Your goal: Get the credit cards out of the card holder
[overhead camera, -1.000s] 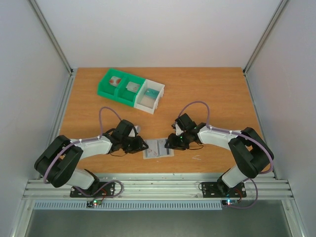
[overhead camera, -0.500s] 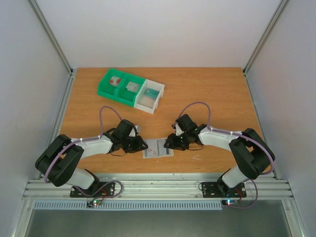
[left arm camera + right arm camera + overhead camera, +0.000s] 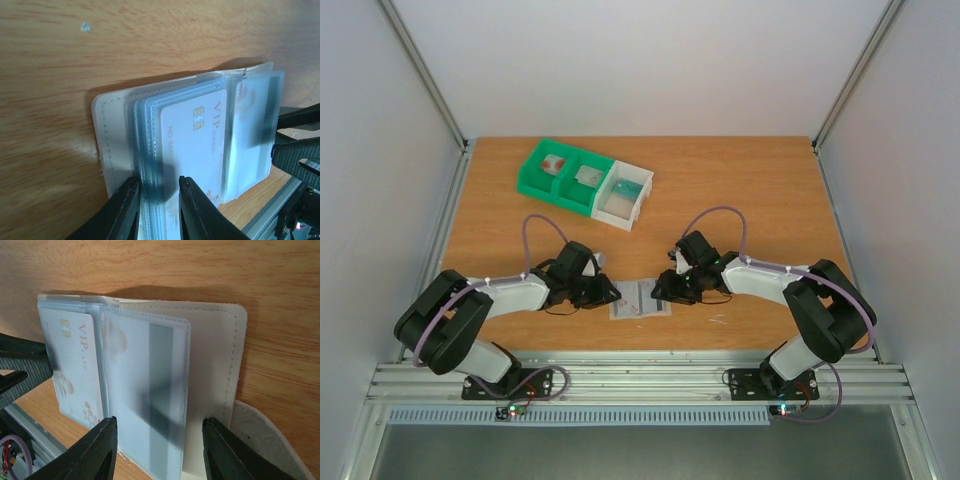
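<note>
The card holder (image 3: 640, 299) lies open on the wooden table between my two grippers. It has a white stitched cover (image 3: 114, 135) and pale blue translucent sleeves. A white credit card (image 3: 195, 137) with a gold chip, "VIP CARD" lettering and red flower marks sits in one sleeve; it also shows in the right wrist view (image 3: 75, 360). The other panel (image 3: 145, 375) shows a pale card face with a grey stripe. No dark red card shows. My left gripper (image 3: 159, 182) is narrowly open astride the sleeve edges (image 3: 611, 296). My right gripper (image 3: 160, 422) is partly open over the striped panel (image 3: 664, 290).
A green-and-white compartment tray (image 3: 585, 182) with small items stands at the back left. The aluminium rail (image 3: 640, 378) runs along the near table edge, close in front of the holder, and shows in the left wrist view (image 3: 280, 212). Side walls enclose the table.
Both grippers have crept slightly inward toward the holder. The holder has not visibly moved.
</note>
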